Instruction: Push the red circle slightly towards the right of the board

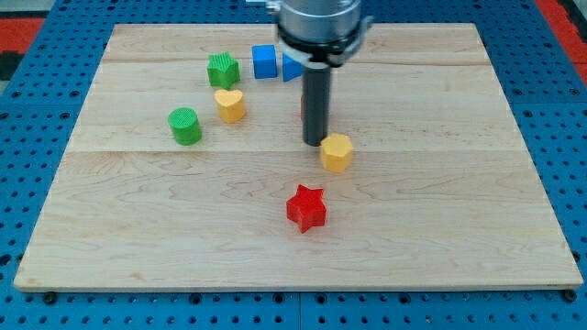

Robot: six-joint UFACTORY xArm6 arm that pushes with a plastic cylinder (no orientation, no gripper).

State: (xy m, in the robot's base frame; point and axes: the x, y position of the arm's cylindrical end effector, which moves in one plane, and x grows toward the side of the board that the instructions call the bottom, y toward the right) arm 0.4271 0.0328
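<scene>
My tip (315, 143) grips nothing; it's a bare rod standing just left of the yellow block (337, 151). The red circle (304, 108) hides mostly behind the rod. It looks light and slippery; I'd push its left face.

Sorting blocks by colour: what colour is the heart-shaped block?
Yellow. The heart-shaped block shows clearly in the camera view, right of the green cylinder.

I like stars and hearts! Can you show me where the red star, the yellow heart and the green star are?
red star (306, 207): camera view, its top face.
yellow heart (229, 101): camera view, its top face.
green star (222, 69): camera view, its top face.
</scene>
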